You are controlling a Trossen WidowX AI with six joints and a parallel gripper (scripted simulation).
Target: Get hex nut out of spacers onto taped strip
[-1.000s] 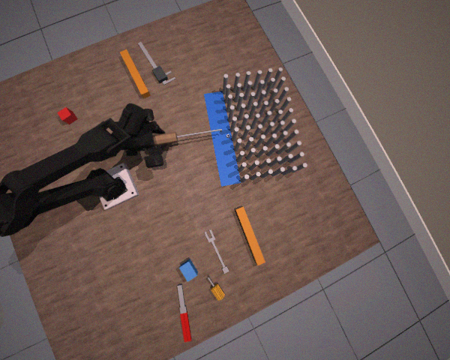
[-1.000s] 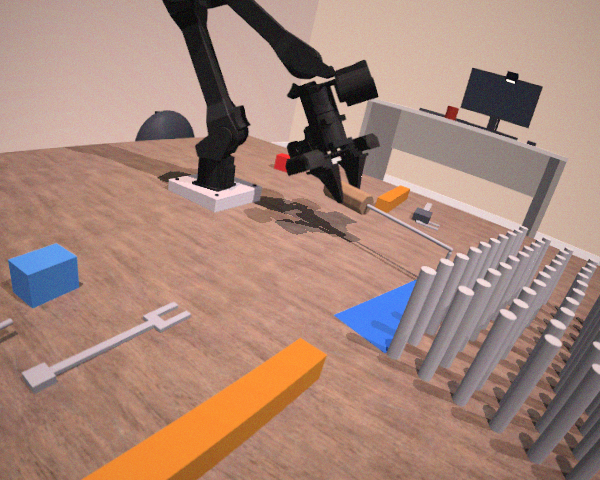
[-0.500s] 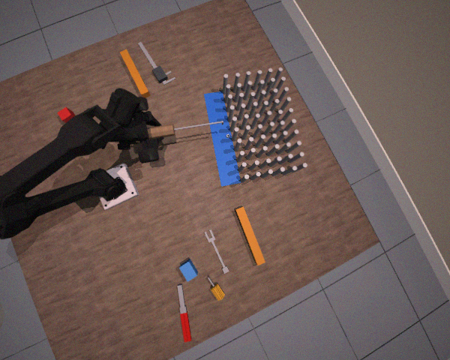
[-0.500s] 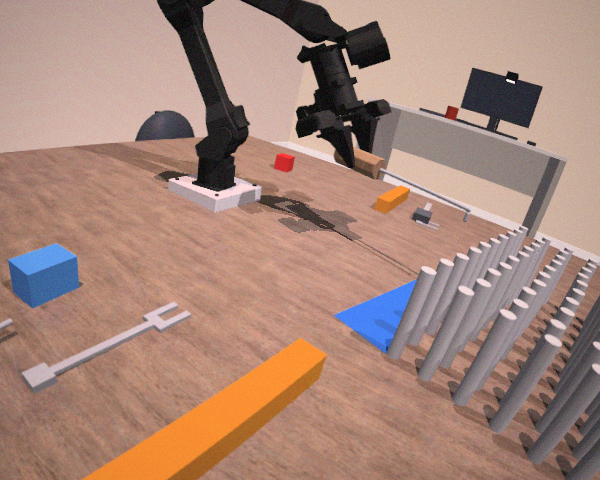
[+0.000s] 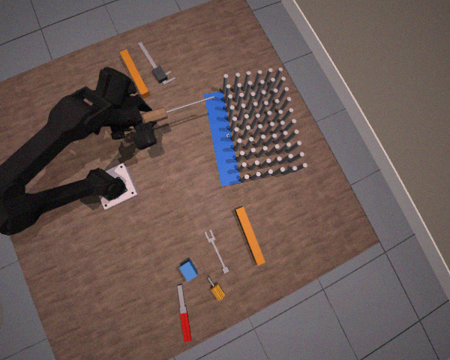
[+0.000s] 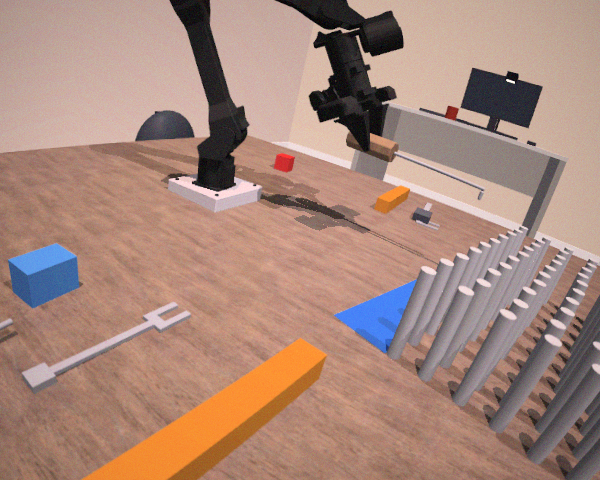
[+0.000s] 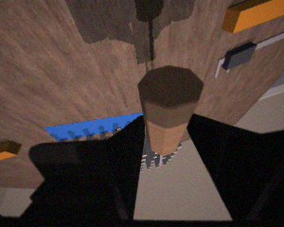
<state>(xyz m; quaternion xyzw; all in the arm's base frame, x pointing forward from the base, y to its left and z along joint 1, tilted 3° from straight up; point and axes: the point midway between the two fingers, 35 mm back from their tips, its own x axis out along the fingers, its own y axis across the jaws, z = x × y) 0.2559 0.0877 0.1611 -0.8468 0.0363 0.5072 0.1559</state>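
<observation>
My gripper (image 5: 147, 116) (image 6: 370, 143) (image 7: 164, 118) is shut on the wooden handle of the hook tool (image 5: 158, 114) (image 6: 383, 147) (image 7: 170, 90). Its thin rod (image 5: 190, 104) (image 6: 434, 171) ends in a short bent tip, held well above the table over the upper end of the blue taped strip (image 5: 216, 131) (image 6: 365, 316) in the top view. The small hex nut (image 5: 228, 136) (image 7: 118, 129) lies on the strip, near its spacer-side edge, apart from the tool. The metal spacers (image 5: 259, 72) (image 6: 445, 335) stand in rows behind the strip. The nut is hidden in the exterior view.
An orange bar (image 5: 135, 73) (image 6: 392, 199) and a grey-headed tool (image 5: 160, 73) (image 6: 422, 214) lie near the arm. Another orange bar (image 5: 250, 236), a fork tool (image 5: 218, 253), a blue block (image 5: 188, 270), a yellow-handled tool (image 5: 217, 292) and a red-handled tool (image 5: 185, 327) lie farther off.
</observation>
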